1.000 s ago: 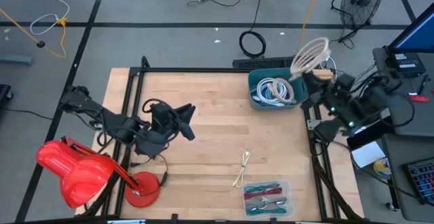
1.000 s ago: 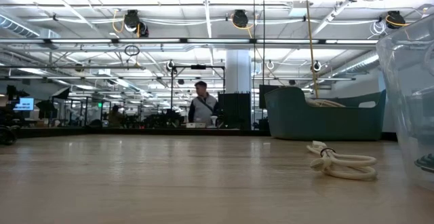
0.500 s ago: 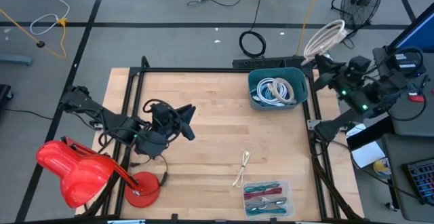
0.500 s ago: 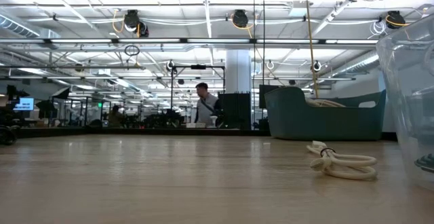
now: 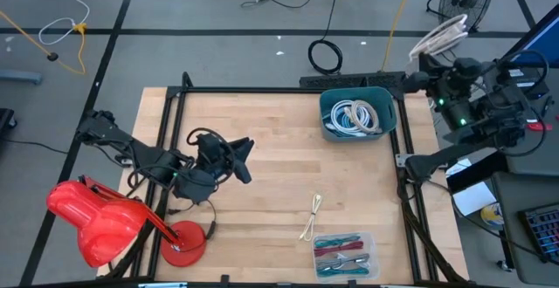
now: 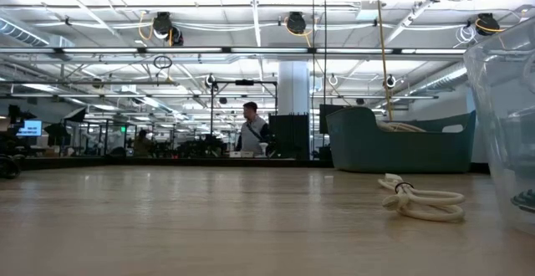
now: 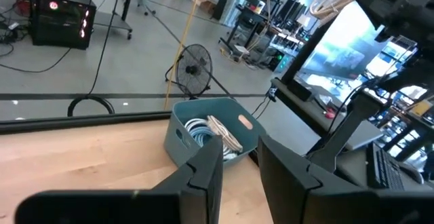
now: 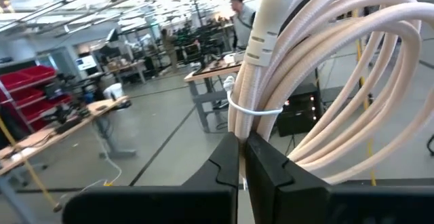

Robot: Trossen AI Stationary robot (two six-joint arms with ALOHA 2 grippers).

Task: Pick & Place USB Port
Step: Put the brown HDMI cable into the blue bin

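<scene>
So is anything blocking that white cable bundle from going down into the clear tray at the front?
Nothing visible. The right pincer holds the cable bundle high beyond the table's far right corner; bare wood and the teal bin lie toward the clear tray.

The wooden table (image 5: 271,166) bears a teal bin (image 5: 355,113), a loose cable (image 5: 312,217) and a clear tray (image 5: 343,253).

Tabletop (image 5: 262,192) pale wood; bin (image 5: 384,105) teal at far right corner; coiled cables (image 5: 353,116) white-grey; held cable bundle (image 8: 325,68) cream — red stand (image 5: 100,218) at left.
</scene>
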